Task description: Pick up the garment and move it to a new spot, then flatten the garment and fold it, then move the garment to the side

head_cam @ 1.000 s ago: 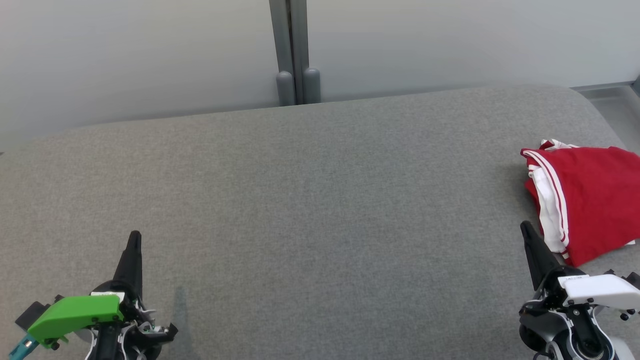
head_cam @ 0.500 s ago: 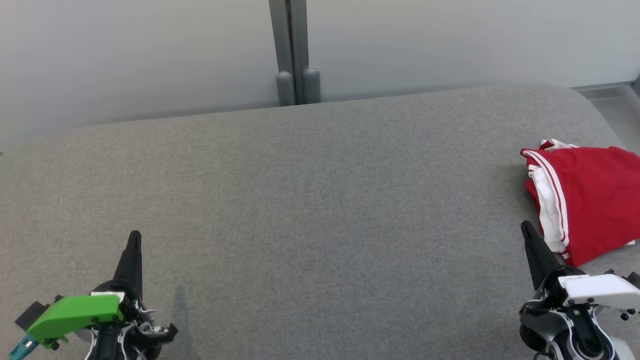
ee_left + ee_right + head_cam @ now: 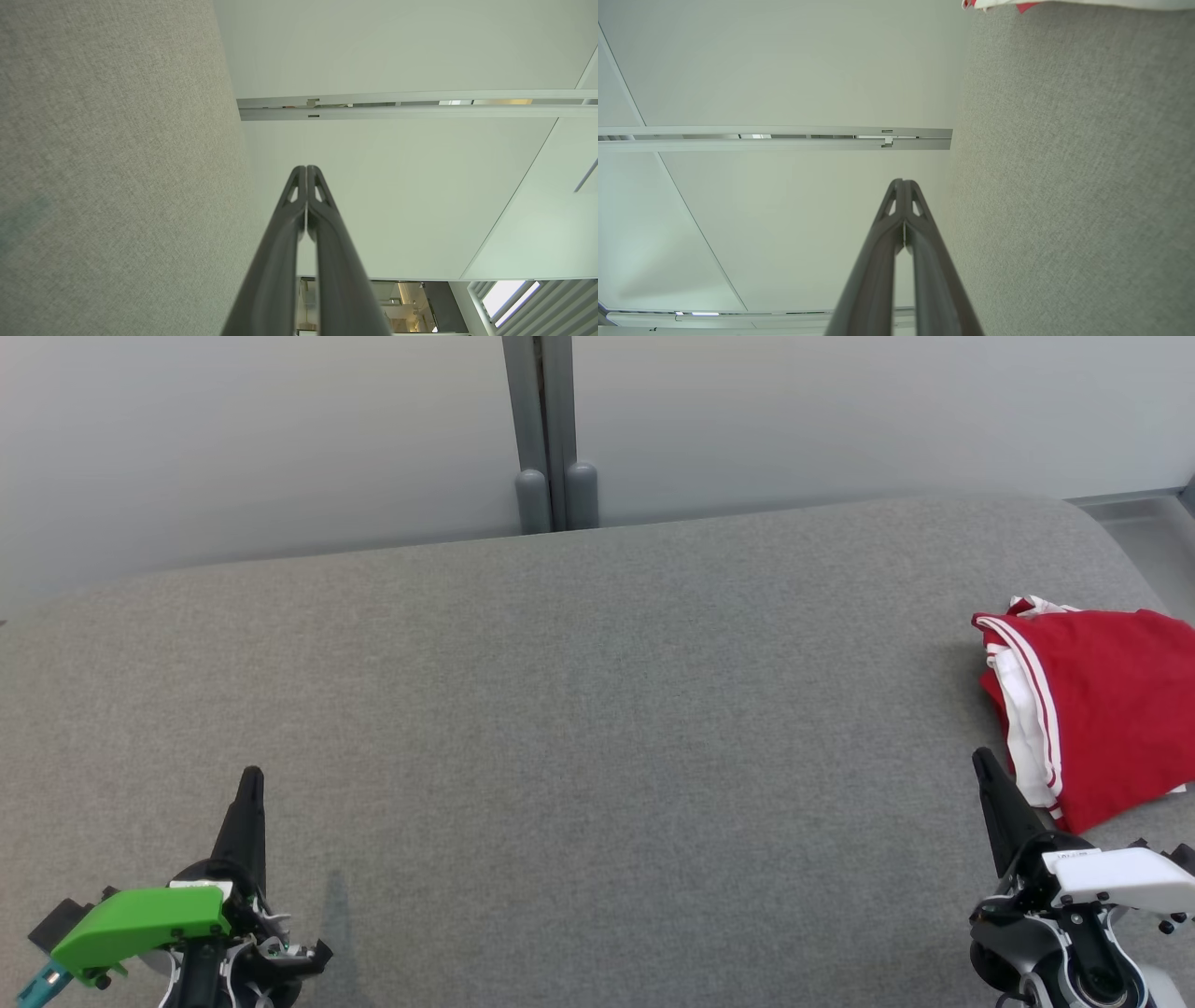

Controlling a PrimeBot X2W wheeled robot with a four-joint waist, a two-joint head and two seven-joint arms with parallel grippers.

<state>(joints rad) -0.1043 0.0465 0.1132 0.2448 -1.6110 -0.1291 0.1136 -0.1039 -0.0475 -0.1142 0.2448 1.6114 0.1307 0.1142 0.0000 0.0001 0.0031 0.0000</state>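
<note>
Across most of the head view, a wide grey fabric-covered surface [image 3: 597,709], rounded at its far corners. Behind it, pale wall panels [image 3: 233,429], split by an upright grey post [image 3: 549,429].

At the right edge of the surface, a red garment with white trim [image 3: 1111,709]: folded into a compact bundle, striped white layers facing left, partly cut off by the picture's border. Flat on the fabric, in neither gripper's hold.

At the lower right, under a white wrist cover [image 3: 1120,875], the right gripper [image 3: 982,763]: pressed shut into one dark point, holding nothing. Just beside the bundle's near left corner; contact with the white edge not clear from here. In the right wrist view, fingers [image 3: 880,261] closed tip to tip against the pale wall panels, with a sliver of the garment [image 3: 1064,2] along the top border, apart from the tips.

At the lower left, under a green wrist cover [image 3: 140,915], the left gripper [image 3: 250,779]: likewise closed and empty, well apart from the garment, with nearly the full width of the surface between. In the left wrist view, fingers [image 3: 280,261] meeting at the tips, grey fabric to one side, wall beyond.
</note>
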